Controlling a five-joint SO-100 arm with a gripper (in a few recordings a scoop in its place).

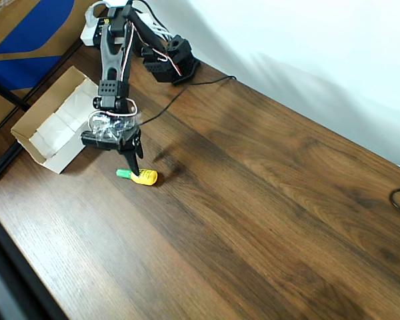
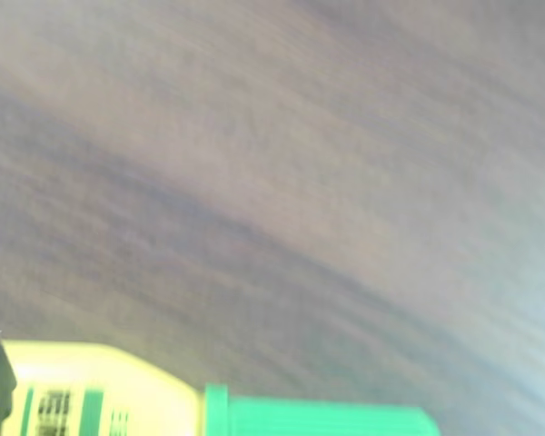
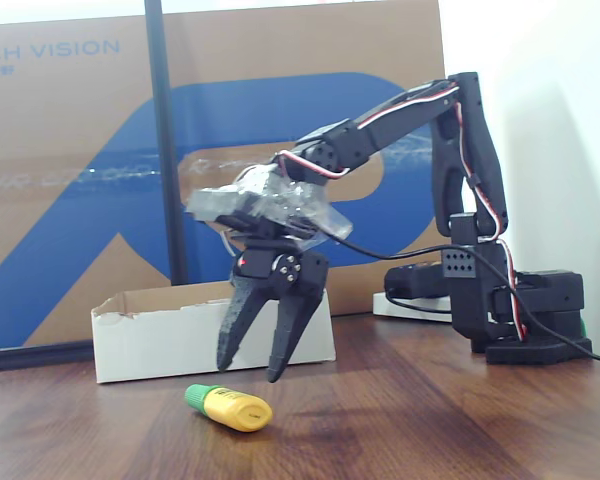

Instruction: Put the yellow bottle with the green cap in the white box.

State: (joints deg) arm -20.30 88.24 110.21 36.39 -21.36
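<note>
While the yellow bottle with the green cap lies flat on the wooden table left of centre in the overhead view, its long axis runs nearly left to right, cap pointing left. Just above it hangs the gripper, fingers parted and holding nothing, tips pointing down. At upper left of the overhead view sits the white box, apart from the bottle.
</note>
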